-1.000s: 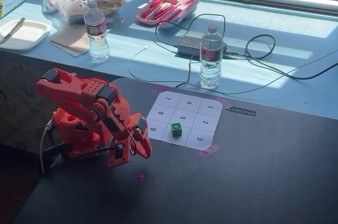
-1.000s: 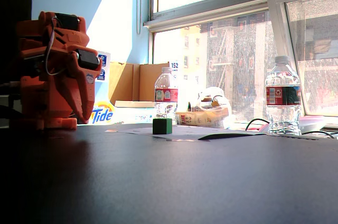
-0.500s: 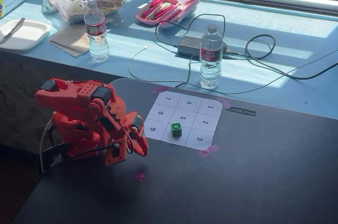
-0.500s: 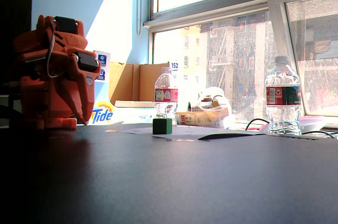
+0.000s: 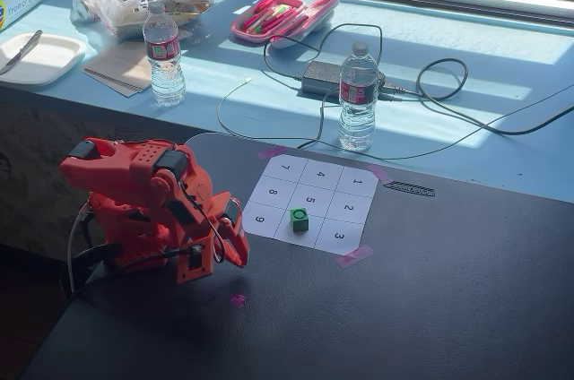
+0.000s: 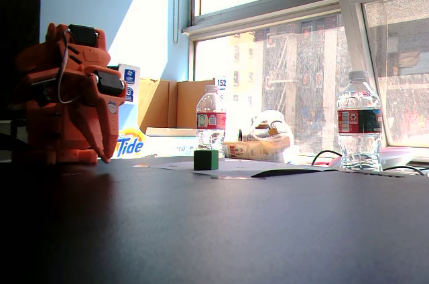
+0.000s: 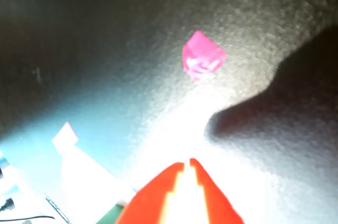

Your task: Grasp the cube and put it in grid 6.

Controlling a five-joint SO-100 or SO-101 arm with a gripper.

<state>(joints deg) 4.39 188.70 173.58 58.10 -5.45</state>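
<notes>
On dark tabletop [image 5: 430, 290] by sunny window: numbered sheet [image 5: 309, 204], cube [image 5: 299, 219] resting on grid 6 [image 5: 299, 227]. Arm folded low at left, gripper [image 5: 235, 250] pressed together, empty.

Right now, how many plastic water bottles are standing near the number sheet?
2. One clear plastic water bottle stands on the blue ledge at upper left of a fixed view; the other bottle stands just behind the white numbered sheet. None seems hidden.

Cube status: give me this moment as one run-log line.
cube: on grid 6, free | tool: shut, empty, left of sheet | arm: folded
</notes>
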